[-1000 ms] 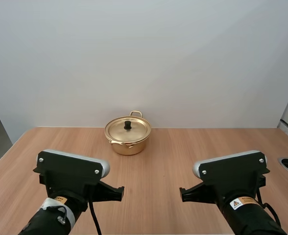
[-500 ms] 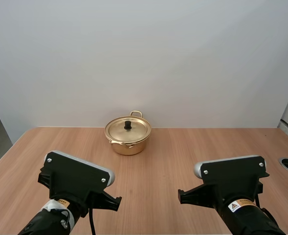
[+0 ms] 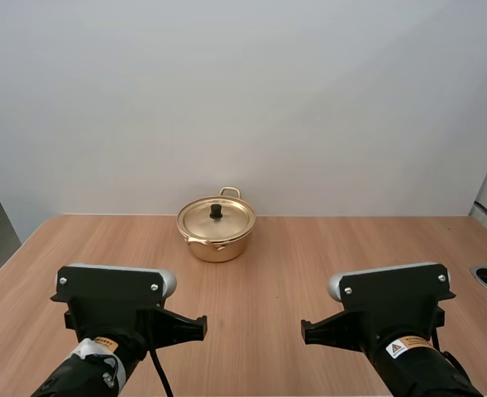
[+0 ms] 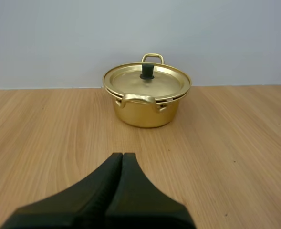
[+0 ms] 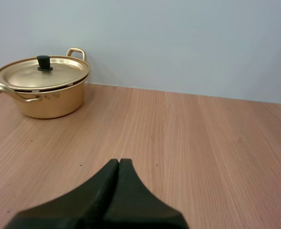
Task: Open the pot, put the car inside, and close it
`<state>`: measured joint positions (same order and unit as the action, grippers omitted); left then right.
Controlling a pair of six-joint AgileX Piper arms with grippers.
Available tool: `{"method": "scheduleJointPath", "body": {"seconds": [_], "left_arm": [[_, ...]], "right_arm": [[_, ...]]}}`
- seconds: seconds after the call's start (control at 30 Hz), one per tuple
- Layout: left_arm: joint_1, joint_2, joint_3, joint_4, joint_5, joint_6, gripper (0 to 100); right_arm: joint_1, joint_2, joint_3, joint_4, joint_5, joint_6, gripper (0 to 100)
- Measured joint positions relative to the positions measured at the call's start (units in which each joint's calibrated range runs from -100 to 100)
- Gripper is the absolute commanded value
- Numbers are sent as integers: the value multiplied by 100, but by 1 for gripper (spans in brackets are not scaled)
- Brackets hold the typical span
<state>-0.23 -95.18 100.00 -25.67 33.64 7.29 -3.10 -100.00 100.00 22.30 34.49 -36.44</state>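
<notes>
Left gripper: fingers pressed together into one dark wedge, nothing between them. Low over the bare wooden table. Also seen in the high view.

Right gripper: same, fingers closed flat against each other, holding nothing, low over the table. Also seen in the high view.

Pot: stands upright on the table, straight ahead of the left gripper and slightly to its right, well apart from the tip. From the right gripper it is ahead and far off to the left, well apart. In the high view the pot sits beyond the gap between the two grippers, closer to the left one's side.

Look of the pot: shiny gold metal, round, shallow, with slightly dented-looking thin walls. Lid is on and seated flat; it is the same gold with a wide flat rim overhanging the body. Small black knob at the lid centre, upright. Two gold loop handles under the rim, one facing the left gripper and one on the far side. The table surface reflects faintly on the lid.
</notes>
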Motion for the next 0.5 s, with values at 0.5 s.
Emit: {"method": "scheduleJointPath", "body": {"seconds": [0.5], "left_arm": [[-7,-482,0,3,-522,-473,0]], "right_arm": [[0,0,0,9,0,0,0]]}}
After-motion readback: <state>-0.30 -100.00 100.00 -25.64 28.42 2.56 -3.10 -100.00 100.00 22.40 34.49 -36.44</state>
